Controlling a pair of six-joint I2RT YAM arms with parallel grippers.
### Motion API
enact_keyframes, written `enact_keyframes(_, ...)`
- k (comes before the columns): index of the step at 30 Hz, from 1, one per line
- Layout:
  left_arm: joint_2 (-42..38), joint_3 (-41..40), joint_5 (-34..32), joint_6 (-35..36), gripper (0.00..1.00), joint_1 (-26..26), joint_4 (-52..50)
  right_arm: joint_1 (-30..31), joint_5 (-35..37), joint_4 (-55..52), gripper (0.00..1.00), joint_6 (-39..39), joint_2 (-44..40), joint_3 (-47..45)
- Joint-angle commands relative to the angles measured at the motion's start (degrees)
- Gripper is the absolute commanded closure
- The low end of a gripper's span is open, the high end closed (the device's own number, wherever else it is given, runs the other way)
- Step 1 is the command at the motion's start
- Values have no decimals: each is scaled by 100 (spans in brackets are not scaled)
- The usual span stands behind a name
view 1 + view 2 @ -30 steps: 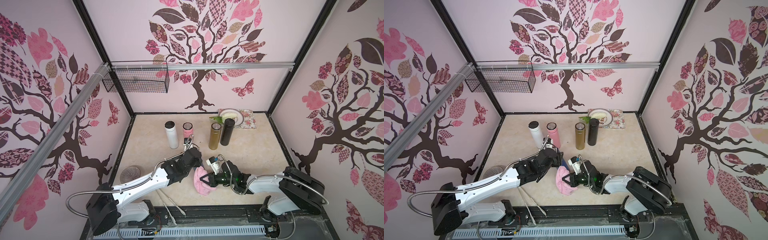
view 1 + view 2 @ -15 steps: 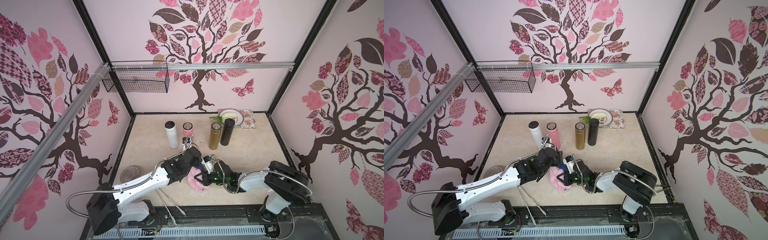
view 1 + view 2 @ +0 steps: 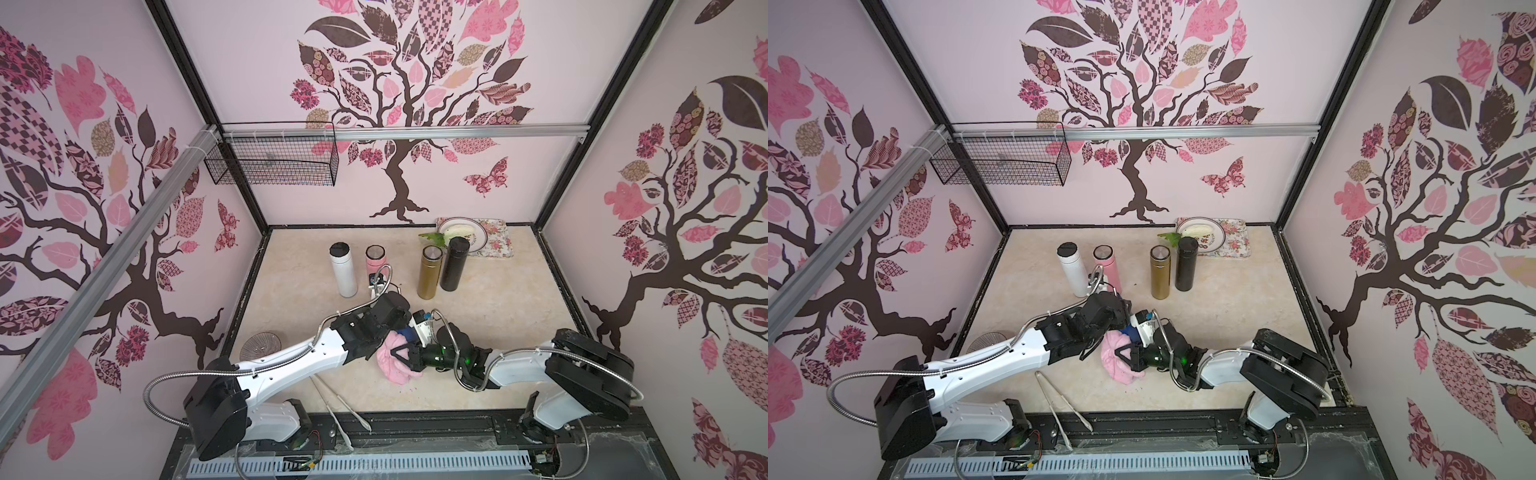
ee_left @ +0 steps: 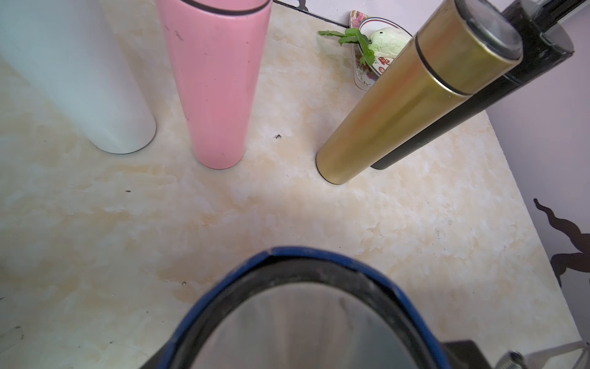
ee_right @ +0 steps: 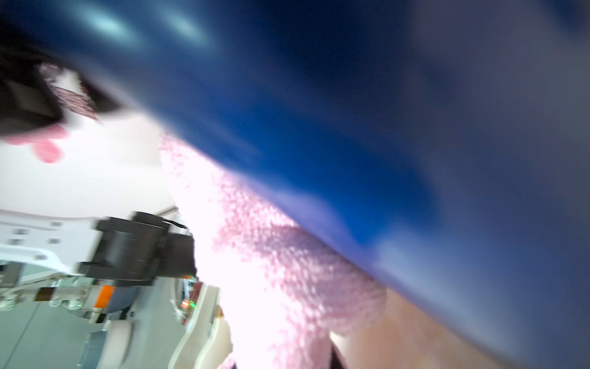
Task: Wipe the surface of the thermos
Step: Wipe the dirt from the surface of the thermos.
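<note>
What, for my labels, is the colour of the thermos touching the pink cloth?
The thermos is dark blue, clearest in the right wrist view against the pink cloth.

Thermoses: five: white [image 3: 344, 272], pink [image 3: 376, 259], gold [image 3: 430, 274], black [image 3: 455, 266], blue [image 5: 319, 96]. Pink cloth [image 3: 395, 365]: one. Plate [image 3: 482, 243]: one. Floral tray [image 3: 500, 241]: one. Wire basket [image 3: 274, 162]: one. Tongs [image 3: 333, 415]: one pair. Round disc [image 3: 261, 347], possibly a coaster: one.

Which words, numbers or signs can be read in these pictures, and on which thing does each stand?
No text can be read in any view.
plate: red marks on its face, too blurred to read.
No label shows on the white thermos, pink thermos, gold thermos, black thermos or blue thermos.
cloth: no text.
</note>
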Motion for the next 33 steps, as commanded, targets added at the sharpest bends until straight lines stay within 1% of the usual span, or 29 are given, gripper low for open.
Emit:
enact_keyframes(1, 127, 414, 150, -181, 100, -41, 37, 22, 455, 77, 100, -192, -491, 457)
enact_keyframes(5, 71, 372, 78, -148, 100, -41, 35, 18, 1524, -1164, 100, -75, -716, 833)
enact_keyframes(8, 31, 408, -2, -61, 100, -41, -84, 20, 2036, -1368, 100, 98, -766, 667)
enact_keyframes(10, -1, 411, -57, -3, 100, -41, -162, 22, 2192, -1563, 100, 189, -760, 543)
enact_keyframes(14, -85, 400, -78, 119, 100, -41, -199, 17, 2278, -1858, 100, 360, -643, 377)
enact_keyframes(19, -140, 409, -69, 241, 100, -41, -258, 22, 2353, -2352, 100, 413, -544, 403)
enact_keyframes(30, -12, 344, 211, 385, 100, -41, -274, 22, 1767, -2131, 100, -138, -1066, 1151)
enact_keyframes(33, -77, 310, 309, 463, 100, -39, -274, 17, 1816, -2066, 100, -67, -977, 1045)
